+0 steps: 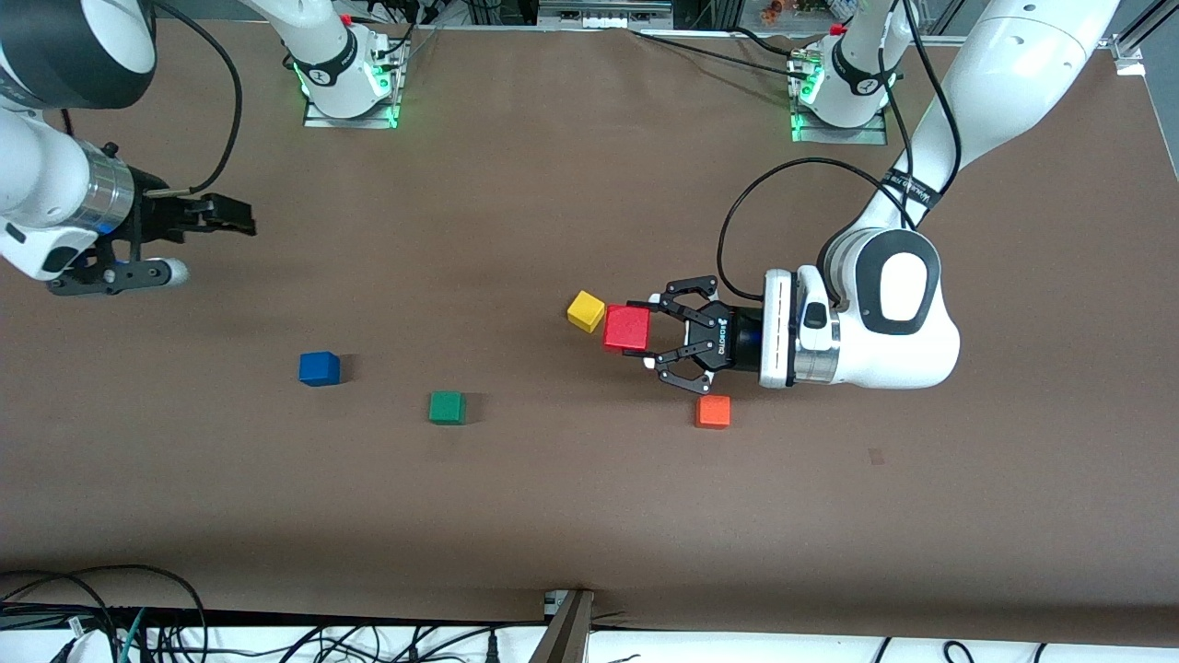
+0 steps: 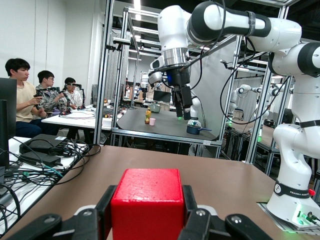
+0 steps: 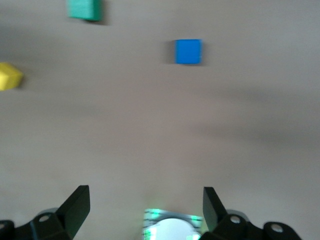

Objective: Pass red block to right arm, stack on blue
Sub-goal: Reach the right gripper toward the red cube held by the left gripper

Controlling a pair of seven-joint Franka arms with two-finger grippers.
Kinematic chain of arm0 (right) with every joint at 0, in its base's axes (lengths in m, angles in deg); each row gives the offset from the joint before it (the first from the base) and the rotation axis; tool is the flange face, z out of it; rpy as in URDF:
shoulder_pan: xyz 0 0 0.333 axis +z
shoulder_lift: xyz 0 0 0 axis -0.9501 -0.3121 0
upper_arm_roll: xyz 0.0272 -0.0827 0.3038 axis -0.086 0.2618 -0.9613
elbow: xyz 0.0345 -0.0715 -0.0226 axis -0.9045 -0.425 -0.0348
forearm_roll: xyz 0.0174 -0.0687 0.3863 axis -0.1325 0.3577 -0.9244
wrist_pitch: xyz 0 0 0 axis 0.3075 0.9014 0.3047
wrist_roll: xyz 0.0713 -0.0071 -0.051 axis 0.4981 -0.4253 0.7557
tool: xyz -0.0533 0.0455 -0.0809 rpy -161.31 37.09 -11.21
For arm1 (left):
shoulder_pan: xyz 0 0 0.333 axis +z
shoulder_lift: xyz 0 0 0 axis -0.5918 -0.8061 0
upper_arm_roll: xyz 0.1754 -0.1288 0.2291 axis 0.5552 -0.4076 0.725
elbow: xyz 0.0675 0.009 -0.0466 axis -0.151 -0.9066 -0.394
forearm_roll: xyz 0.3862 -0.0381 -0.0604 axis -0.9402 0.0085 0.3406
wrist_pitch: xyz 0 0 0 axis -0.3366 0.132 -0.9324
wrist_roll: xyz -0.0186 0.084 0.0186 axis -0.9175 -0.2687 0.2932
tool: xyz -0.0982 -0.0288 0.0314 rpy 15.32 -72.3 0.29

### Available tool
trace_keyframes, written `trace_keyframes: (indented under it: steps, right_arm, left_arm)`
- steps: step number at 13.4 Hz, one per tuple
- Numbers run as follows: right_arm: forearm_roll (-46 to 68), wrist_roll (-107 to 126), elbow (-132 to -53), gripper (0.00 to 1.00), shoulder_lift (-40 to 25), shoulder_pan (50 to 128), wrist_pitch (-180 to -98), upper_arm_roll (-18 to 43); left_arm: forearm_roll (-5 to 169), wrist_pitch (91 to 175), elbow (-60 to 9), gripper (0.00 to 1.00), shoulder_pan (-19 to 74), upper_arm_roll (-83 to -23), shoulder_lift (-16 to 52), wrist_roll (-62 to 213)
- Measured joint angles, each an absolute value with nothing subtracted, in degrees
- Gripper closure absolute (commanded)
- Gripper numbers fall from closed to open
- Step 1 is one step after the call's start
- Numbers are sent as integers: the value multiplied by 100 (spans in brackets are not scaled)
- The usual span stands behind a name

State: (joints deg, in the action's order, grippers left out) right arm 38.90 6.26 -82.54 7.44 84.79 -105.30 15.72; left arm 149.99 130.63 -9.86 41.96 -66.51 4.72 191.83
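Red block (image 1: 627, 328) is clamped in my left gripper (image 1: 652, 333), jaws shut on its sides, held up off the surface over the middle, next to the yellow cube (image 1: 586, 310). So pickup looks done and I'm on the handover step. My right gripper (image 1: 207, 214) hangs over its own end of the surface, jaws wide apart, nothing in them. The blue cube (image 1: 319, 368) sits on the surface toward that end, green cube (image 1: 447, 407) beside it. Next I reckon both arms need to meet, right jaws taking the free faces.
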Motion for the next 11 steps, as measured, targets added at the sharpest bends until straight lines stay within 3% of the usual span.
trace_keyframes:
  steps: [5,11]
  right_arm:
    - [1432,634,-8266,0,464,8454,-10496,1624]
    - [-1587,639,-8277,0,-457,8321,-10539,1638]
  left_arm:
    - [15000,13064,-981,100,4185,-6651,470,19185]
    - [15014,13074,-977,100,4113,-6652,457,19185]
